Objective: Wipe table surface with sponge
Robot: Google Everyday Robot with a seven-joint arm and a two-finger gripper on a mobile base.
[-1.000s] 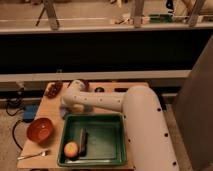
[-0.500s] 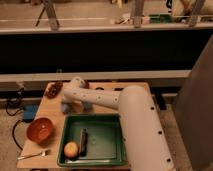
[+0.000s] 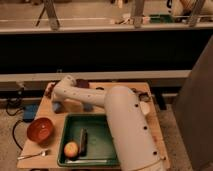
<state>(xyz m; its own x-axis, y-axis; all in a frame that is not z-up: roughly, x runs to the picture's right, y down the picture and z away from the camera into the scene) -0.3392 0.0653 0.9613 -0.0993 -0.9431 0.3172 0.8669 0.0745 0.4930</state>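
The table surface [image 3: 49,144] is a light tan wooden top in the lower middle of the camera view. My white arm reaches from the lower right across it to the far left part. My gripper [image 3: 59,103] hangs down from the arm's end, low over the wood near the left edge. A small bluish-grey piece [image 3: 88,106] shows under the forearm; I cannot tell whether it is the sponge. The arm hides much of the table's middle and right.
A green tray [image 3: 100,152] at the front holds a round yellow-orange fruit [image 3: 71,149] and a dark stick-like object [image 3: 83,141]. A red bowl [image 3: 40,129] and a fork [image 3: 35,156] lie at the front left. A dark reddish object [image 3: 82,84] is at the back.
The arm has swung a little to the left, and its end has moved slightly toward the table's far left. The objects on the table have not moved.
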